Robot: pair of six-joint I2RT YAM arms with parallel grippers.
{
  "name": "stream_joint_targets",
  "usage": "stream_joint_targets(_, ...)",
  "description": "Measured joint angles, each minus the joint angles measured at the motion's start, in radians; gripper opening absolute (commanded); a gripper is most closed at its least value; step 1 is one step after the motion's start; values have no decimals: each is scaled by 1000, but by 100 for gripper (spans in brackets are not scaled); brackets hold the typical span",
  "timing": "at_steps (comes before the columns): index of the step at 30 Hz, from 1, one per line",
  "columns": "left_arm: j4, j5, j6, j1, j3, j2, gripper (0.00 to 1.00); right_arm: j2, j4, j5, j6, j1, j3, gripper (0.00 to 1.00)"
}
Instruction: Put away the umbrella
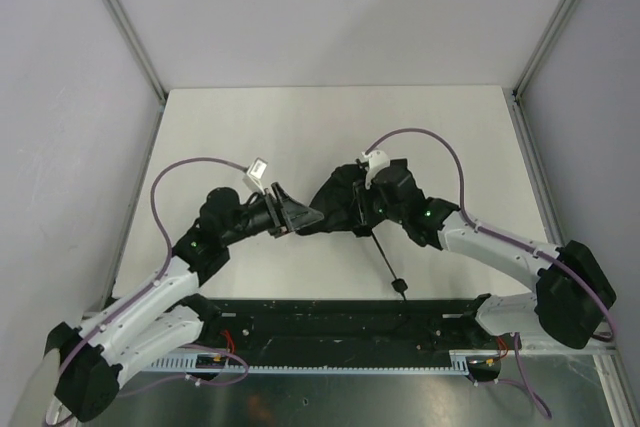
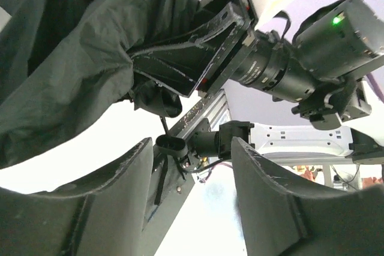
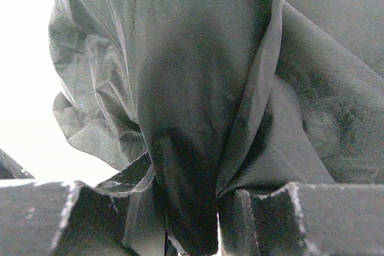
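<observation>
The black umbrella [image 1: 335, 199] hangs just above the table's middle, its crumpled canopy bunched between the two grippers. Its thin shaft runs down to the handle end [image 1: 400, 287] near the front rail. My right gripper [image 1: 352, 209] is shut on the canopy fabric; in the right wrist view the fabric [image 3: 198, 88] fills the frame and is pinched between the fingers [image 3: 300, 214]. My left gripper [image 1: 300, 213] is open and empty, just left of the canopy. In the left wrist view its fingers [image 2: 264, 196] stand apart below the fabric [image 2: 72, 64], with the handle end [image 2: 171, 145] beyond them.
The white table [image 1: 330, 127] is walled by pale panels and metal posts on both sides. A black rail with wiring [image 1: 330, 332] runs along the near edge between the arm bases. Purple cables [image 1: 420, 137] loop over both arms.
</observation>
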Motion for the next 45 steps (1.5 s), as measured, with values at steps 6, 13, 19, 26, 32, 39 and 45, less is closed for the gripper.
stream_joint_targets(6, 14, -36, 49, -17, 34, 18, 54, 28, -89, 173, -175, -17, 167, 0)
stream_joint_targets(13, -47, -136, 161, -21, 31, -216, 53, 170, 133, 624, -674, -33, 288, 0)
stream_joint_targets(19, -94, -215, 212, -22, -71, -485, 52, 425, 620, 831, -1254, -27, 282, 0)
stream_joint_targets(26, -184, -249, 202, -22, -224, -752, 50, 656, 822, 837, -1508, 154, 194, 0)
stream_joint_targets(32, -237, -244, 188, -22, -229, -793, 45, 691, 457, 651, -1221, 293, 174, 0)
stream_joint_targets(39, -295, -236, 142, -23, -267, -785, 26, 684, 79, 403, -893, 241, 351, 0)
stream_joint_targets(45, -425, -292, 138, -23, -220, -618, 38, 714, -131, 131, -729, 164, 504, 0)
